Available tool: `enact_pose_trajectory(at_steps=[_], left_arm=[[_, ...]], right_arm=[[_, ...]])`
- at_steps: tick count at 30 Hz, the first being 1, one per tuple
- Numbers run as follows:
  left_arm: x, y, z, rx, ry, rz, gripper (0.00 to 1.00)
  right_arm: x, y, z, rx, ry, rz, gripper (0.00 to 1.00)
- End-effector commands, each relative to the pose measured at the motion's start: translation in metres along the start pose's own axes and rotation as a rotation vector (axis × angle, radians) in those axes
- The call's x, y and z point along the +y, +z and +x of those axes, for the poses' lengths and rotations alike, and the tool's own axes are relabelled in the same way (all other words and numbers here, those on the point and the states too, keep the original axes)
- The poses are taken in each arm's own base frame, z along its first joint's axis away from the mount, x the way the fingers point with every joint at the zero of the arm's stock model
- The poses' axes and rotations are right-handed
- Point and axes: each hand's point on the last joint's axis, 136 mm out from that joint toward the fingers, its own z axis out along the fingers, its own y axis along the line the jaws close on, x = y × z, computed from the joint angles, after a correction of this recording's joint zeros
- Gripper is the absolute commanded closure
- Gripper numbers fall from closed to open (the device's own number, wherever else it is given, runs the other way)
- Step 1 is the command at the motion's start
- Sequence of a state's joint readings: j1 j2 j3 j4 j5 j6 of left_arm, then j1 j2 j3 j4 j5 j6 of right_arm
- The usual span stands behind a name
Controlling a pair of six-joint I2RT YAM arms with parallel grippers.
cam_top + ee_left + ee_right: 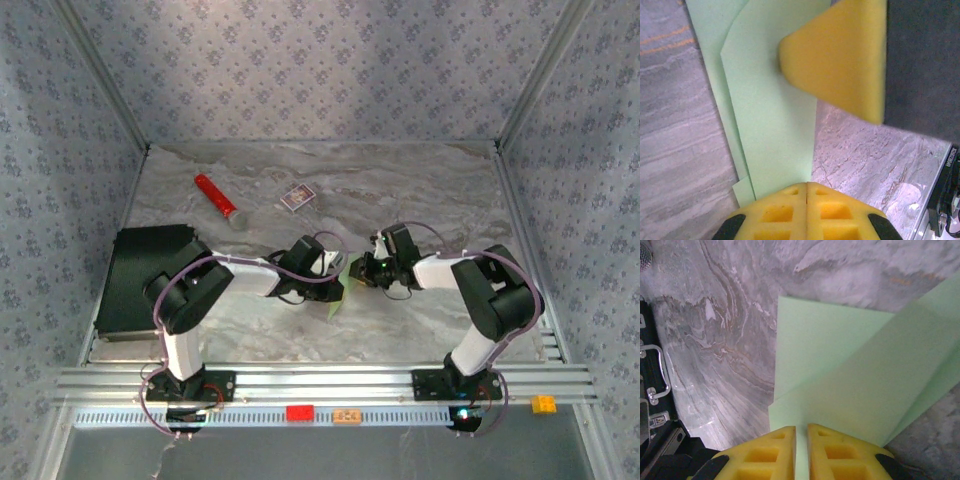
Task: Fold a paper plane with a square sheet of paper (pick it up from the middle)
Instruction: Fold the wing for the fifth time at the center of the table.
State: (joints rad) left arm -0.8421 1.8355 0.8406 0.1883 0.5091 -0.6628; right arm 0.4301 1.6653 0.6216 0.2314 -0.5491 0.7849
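The square sheet of paper (337, 298), pale green and folded into overlapping layers, lies on the marble table between both arms at the middle. My left gripper (806, 187) is shut on its edge, and the folded layers (770, 125) run away from the fingers. My right gripper (801, 429) is slightly open at another edge, with a thin strip of paper (840, 380) in the narrow gap between its fingers. Its yellow fingertip (840, 60) shows against the paper in the left wrist view. From above, the left gripper (335, 268) and right gripper (362, 270) nearly meet. Whether the sheet has a paper plane's shape I cannot tell.
A red cylinder (216, 197) and a small purple-and-white card box (297, 197) lie at the back of the table. A black slab (140, 280) lies at the left edge. Small red (299, 412), orange (347, 415) and yellow (543, 403) blocks sit on the near rail.
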Motion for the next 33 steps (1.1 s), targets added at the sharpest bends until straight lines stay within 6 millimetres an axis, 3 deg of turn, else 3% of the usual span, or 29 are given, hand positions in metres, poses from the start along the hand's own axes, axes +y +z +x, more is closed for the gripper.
enact_pose_trajectory(at_steps=[1, 21, 33], left_arm=[[0.034, 0.008, 0.04, 0.126, -0.08, -0.085, 1.0], [0.036, 0.01, 0.043, 0.136, -0.085, -0.083, 1.0], [0.035, 0.01, 0.044, 0.139, -0.082, -0.079, 1.0]], right_arm=[[-0.025, -0.002, -0.013, -0.035, 0.041, 0.089, 0.83], [-0.055, -0.019, -0.056, -0.152, 0.154, 0.162, 0.83], [-0.068, -0.024, -0.069, -0.192, 0.156, 0.228, 0.84]])
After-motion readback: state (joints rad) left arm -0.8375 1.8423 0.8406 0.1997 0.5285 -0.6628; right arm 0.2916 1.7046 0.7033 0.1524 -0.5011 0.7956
